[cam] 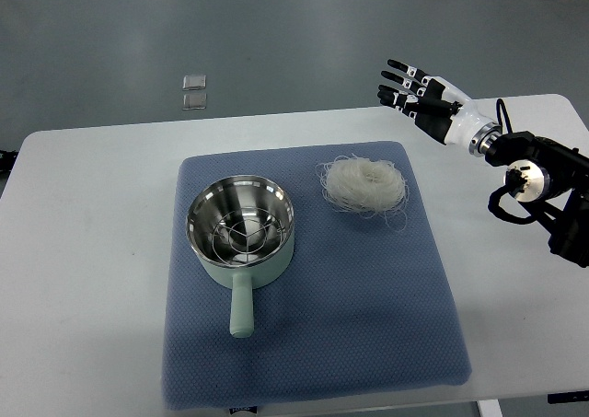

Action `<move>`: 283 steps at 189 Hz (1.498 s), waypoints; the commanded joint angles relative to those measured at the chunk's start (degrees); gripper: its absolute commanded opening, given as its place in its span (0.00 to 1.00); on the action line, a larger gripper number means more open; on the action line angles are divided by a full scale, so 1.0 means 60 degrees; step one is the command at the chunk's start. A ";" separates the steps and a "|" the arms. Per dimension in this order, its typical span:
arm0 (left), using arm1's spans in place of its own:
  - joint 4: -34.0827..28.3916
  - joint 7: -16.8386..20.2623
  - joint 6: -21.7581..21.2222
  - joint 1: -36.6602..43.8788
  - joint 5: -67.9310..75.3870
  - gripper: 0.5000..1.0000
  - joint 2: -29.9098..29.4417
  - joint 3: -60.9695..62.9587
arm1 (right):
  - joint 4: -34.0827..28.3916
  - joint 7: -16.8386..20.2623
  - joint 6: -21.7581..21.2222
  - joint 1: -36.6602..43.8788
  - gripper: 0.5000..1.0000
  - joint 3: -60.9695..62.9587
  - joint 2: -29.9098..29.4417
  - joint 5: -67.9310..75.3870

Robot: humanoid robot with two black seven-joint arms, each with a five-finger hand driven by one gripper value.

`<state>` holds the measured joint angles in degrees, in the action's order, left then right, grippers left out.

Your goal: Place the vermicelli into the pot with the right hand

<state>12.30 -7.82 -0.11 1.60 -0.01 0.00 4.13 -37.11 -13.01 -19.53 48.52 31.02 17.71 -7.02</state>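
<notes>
White vermicelli (363, 184) lay as a loose nest on the blue mat (386, 325), upper right part, just beside the pot (242, 235) but not touching. Pot sat left-centre on the mat w/ a steel interior, pale green body, handle pointing toward the robot's side. Right hand (419, 93) hovered above the table (92, 251) edge, up and to the right of the nest, fingers spread, holding nothing. Left arm not in view. Task prob. not begun. Risks, as I judged: strands were thin and straggly, esp. at the nest's right rim, so a shallow pinch could lift only part and trail the rest; loose ends might drape over the pot rim instead of dropping in.
</notes>
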 commanded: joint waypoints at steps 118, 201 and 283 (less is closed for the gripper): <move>-0.0219 0.0015 -0.0025 -0.0032 0.0016 1.00 0.0000 0.0059 | -0.0144 -0.0088 -0.0304 0.0102 0.86 -0.0028 -0.0051 -0.2944; -0.0219 0.0015 -0.0025 -0.0047 0.0016 1.00 0.0000 0.0074 | -0.1096 -0.0967 -0.0700 0.1186 0.86 -0.1082 0.0783 -0.9596; -0.0219 0.0015 -0.0025 -0.0047 0.0016 1.00 0.0000 0.0074 | -0.1023 -0.0894 -0.0421 0.2900 0.86 -0.4041 0.0622 -1.0549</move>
<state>10.98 -7.73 -0.26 1.33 0.09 0.00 4.54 -43.74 -18.40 -22.99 64.49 9.90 21.60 -69.36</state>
